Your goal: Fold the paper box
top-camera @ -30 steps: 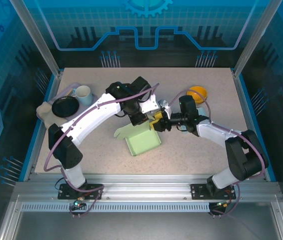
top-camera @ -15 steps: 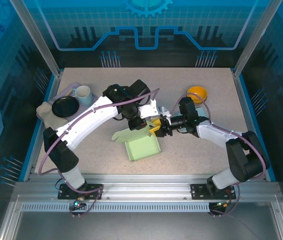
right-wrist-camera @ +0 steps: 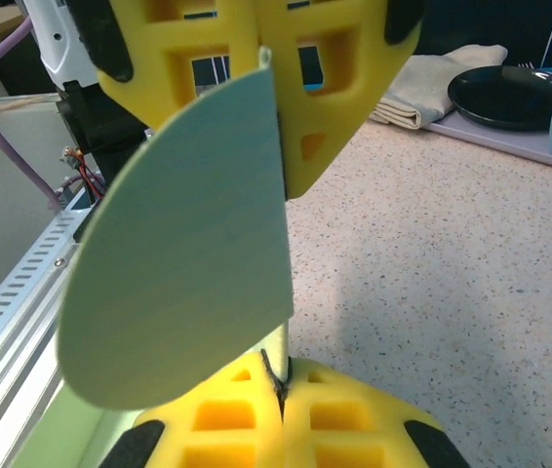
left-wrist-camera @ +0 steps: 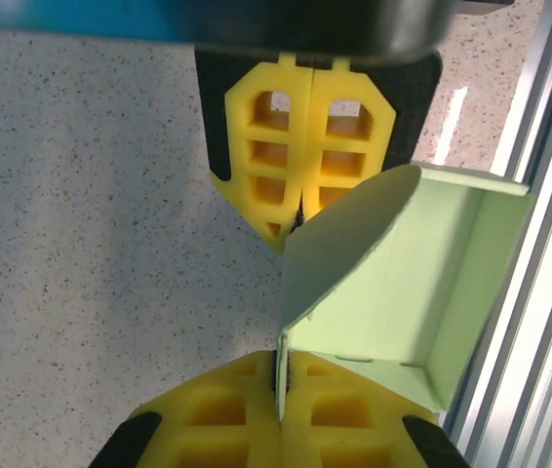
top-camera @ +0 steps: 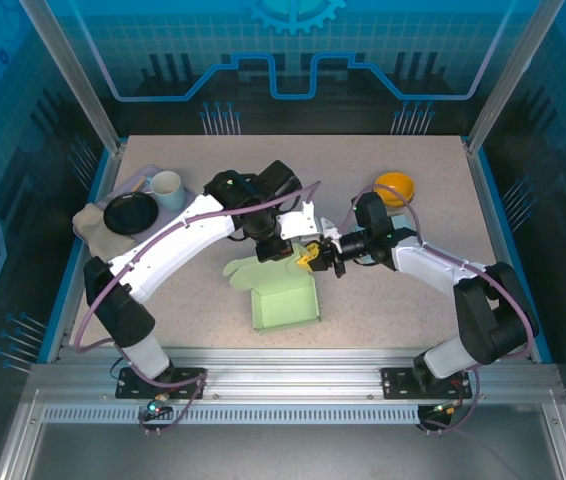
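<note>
Sitting just near of the table's middle, the pale green paper box (top-camera: pixel 283 305) lies as a shallow open tray. Its front wall is close to the table's near edge, where an aluminium rail (top-camera: pixel 283 360) runs. Bare tabletop opens to its left and right.

The left gripper (top-camera: pixel 281 248) and right gripper (top-camera: pixel 315 256) meet tip to tip at the far wall, each pinched tight on the paper. In the left wrist view the left gripper (left-wrist-camera: pixel 279 366) clamps an upright wall edge of the box (left-wrist-camera: pixel 403 283). In the right wrist view the right gripper (right-wrist-camera: pixel 278 375) clamps a rounded flap of the box (right-wrist-camera: pixel 188 263).

The table (top-camera: pixel 163 310) is speckled beige, inside a blue-lit frame. An orange bowl (top-camera: pixel 395 186) sits far right. A light blue mug (top-camera: pixel 166 186), black dish (top-camera: pixel 129 213) and beige cloth (top-camera: pixel 91 222) sit far left, well apart from the box.
</note>
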